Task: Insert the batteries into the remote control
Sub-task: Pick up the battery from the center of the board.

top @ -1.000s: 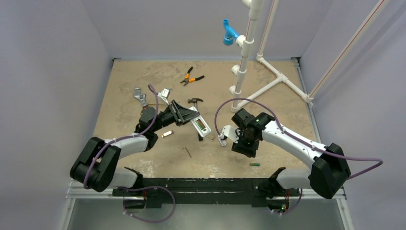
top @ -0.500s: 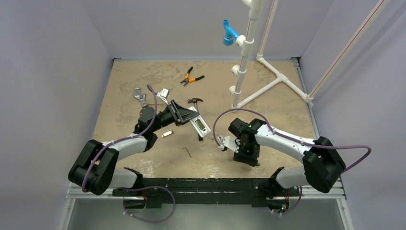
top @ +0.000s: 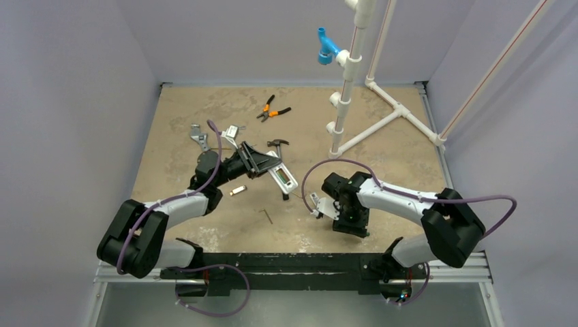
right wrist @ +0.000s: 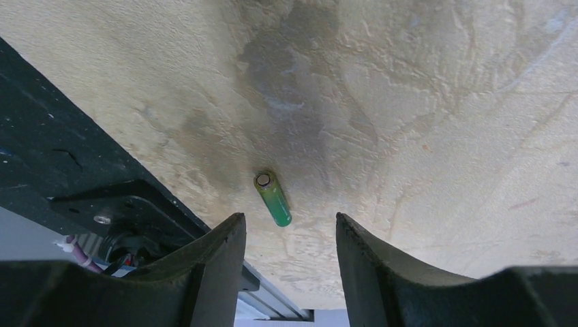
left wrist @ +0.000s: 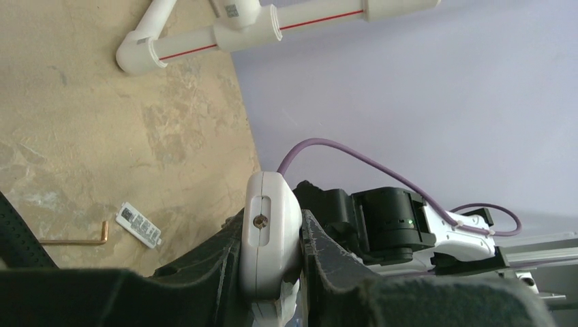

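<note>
- Left gripper (left wrist: 271, 253) is clamped on the remote control (left wrist: 266, 225), with a finger pressed flat against each long side.
- My read is that it's acting as a fixture, holding the handset steady so the other arm can feed cells in.
- In the top view the remote control sits around the middle of the worktop (top: 382, 146). It angles out of the left jaws toward the near edge and looks lifted, but I can't confirm clearance.
- The remote is a slim white shell. The top view shows an open battery bay with a green battery in it. The left wrist view shows a rounded end face with an oval recess and a small screw-like dot. The battery bay can't be seen from the left wrist view.
- Right gripper (right wrist: 287, 225) has its jaws apart and holds nothing. It's low over the worktop's near edge, right of centre.
- One battery (right wrist: 273, 198) lies flat there, just beside the black rail at that edge. It sits ahead of the gap between the fingers (right wrist: 217, 262), touching neither.
- The battery's long axis runs roughly along the fingers, so closing would pinch it across the diameter. That looks like a pick line-up.
- The battery is a short green cylinder with a metal cap on the end facing away from the jaws.
- It's round and free to roll, so an off-centre pinch could squirt it toward the rail.
- The second battery is visible in the remote in the top view.
- A hex key (top: 268, 215) lies between the two arms, well clear of the pick.
</note>
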You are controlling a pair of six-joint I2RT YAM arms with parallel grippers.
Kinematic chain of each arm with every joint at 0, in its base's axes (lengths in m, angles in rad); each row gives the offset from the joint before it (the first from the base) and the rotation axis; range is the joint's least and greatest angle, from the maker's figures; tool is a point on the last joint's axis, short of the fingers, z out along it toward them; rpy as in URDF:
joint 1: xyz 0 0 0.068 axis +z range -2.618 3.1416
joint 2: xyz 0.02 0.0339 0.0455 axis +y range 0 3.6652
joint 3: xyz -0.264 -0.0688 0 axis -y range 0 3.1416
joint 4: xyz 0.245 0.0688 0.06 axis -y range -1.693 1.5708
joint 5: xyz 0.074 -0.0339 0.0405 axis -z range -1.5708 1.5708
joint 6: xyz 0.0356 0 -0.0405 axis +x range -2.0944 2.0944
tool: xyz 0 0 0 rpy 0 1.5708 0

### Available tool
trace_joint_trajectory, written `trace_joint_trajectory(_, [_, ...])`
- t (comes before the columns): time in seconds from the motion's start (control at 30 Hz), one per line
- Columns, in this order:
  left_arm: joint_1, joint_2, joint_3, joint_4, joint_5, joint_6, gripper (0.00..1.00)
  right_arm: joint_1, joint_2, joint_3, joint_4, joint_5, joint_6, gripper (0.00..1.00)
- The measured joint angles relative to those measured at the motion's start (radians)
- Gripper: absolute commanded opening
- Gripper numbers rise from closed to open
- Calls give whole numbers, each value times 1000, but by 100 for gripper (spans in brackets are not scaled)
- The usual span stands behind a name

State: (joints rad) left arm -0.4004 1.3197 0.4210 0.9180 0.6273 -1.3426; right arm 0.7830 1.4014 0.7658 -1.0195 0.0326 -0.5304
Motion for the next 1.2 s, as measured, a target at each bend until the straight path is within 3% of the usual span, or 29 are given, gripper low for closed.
trace_joint_trajectory(0.5, [134,-18,0,2,17,-11,0,52,100,-21,37,82,42,32])
trace_joint_trajectory(0.93, [138,-19,0,8,24,-12,0,70,138,-12,42,106,42,0])
trace_joint_trajectory(1.2, [139,-19,0,7,23,-12,0,69,145,0,31,72,34,0])
